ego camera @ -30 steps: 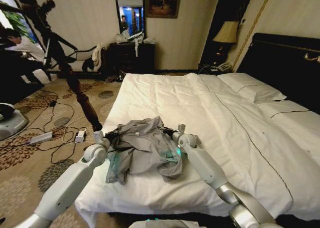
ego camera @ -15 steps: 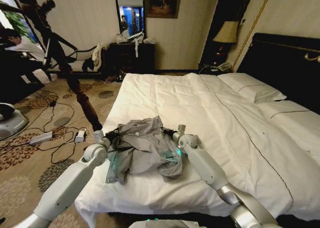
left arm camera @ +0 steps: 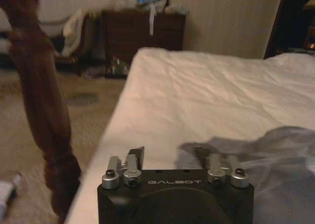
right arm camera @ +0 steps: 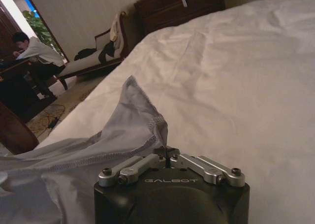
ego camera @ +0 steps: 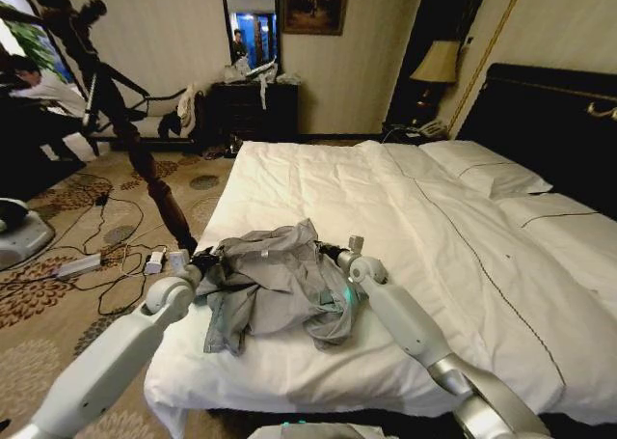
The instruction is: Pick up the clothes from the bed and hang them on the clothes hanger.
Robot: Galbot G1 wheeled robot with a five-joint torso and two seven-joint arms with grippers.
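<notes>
On the carpet beside the bed (ego camera: pixel 405 207), a dark turned-wood post (ego camera: pixel 145 169) rises at an angle, with white power bricks and black cables (ego camera: pixel 106 260) looped at its foot over the patterned pile. Just right of that, the left gripper (ego camera: pixel 201 259) sits at the bed's left edge. In its wrist view the left gripper (left arm camera: pixel 167 157) has its two short dark fingers (left arm camera: pixel 135 156) spread well apart with bare white sheet between them; the shirt's grey edge lies just past the other finger, and I cannot tell whether it touches.

Next comes the shirt (ego camera: pixel 275 285), a thin, mid-grey, heavily wrinkled heap on the smooth white duvet near the foot of the bed, bunched into soft folds, with one sleeve or tail trailing toward the bed's near edge. Its top rises in a small peak beside the right gripper.

At the heap's right side is the right gripper (ego camera: pixel 331 254), its glossy white forearm running back toward the lower right. In the wrist view the right gripper (right arm camera: pixel 166 154) has its fingertips pinched together on a stitched hem of the shirt (right arm camera: pixel 123 130), pulling the fabric up into a pointed, tent-like fold.

Farther right, the duvet spreads flat, crossed by a thin dark piping line, up to white pillows (ego camera: pixel 487 174) against a dark headboard (ego camera: pixel 559 121).
</notes>
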